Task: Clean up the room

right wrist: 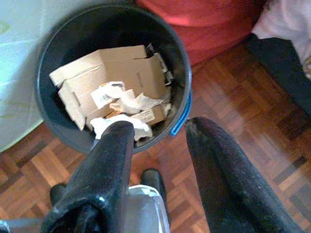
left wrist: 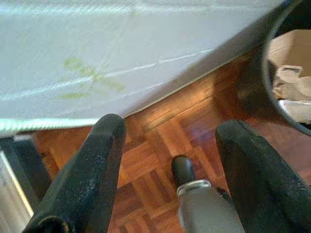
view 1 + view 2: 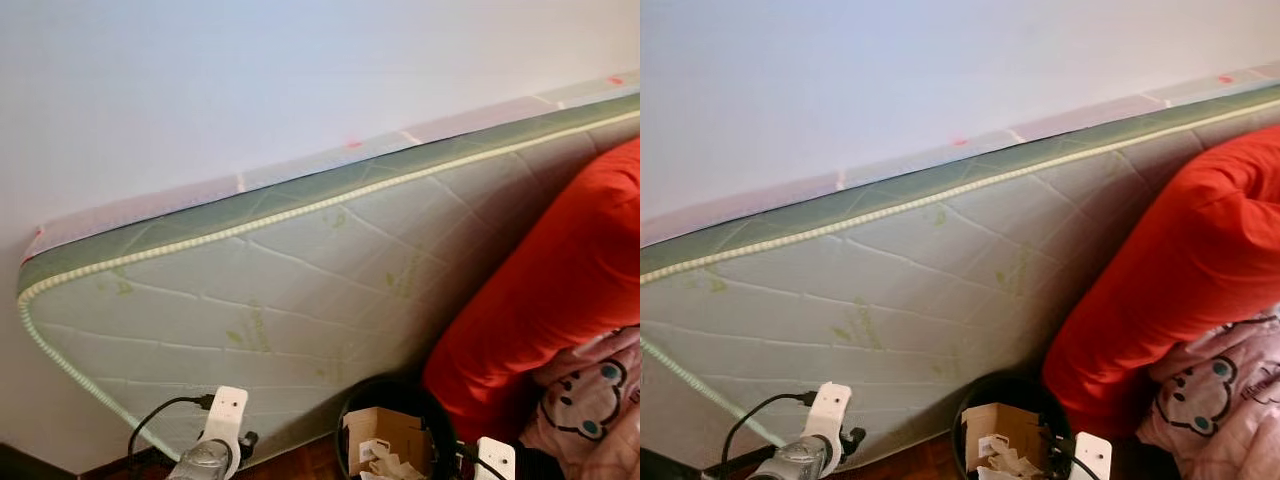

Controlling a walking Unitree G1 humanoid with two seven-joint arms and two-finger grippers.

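Black bin (image 1: 58, 121) holds cardboard (image 1: 116, 77); right tool (image 1: 160, 141) open above.

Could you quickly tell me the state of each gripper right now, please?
Left gripper: open, holding nothing, above the wooden floor.
Right gripper: open, empty, by the bin.

The mattress (image 3: 300, 300) leaning on the matt painted wall (image 3: 250, 70) has a quilted cloth cover with a faint sheen and corded piping. Below it the floor (image 1: 243, 121) is glossy wooden parquet. Beside the mattress, the bin (image 1: 53, 116) looks like smooth dark plastic, holding matt brown cardboard (image 1: 121, 73) and crumpled white paper (image 1: 131, 104). The black fingers (image 2: 92, 174) look dull and dusty.
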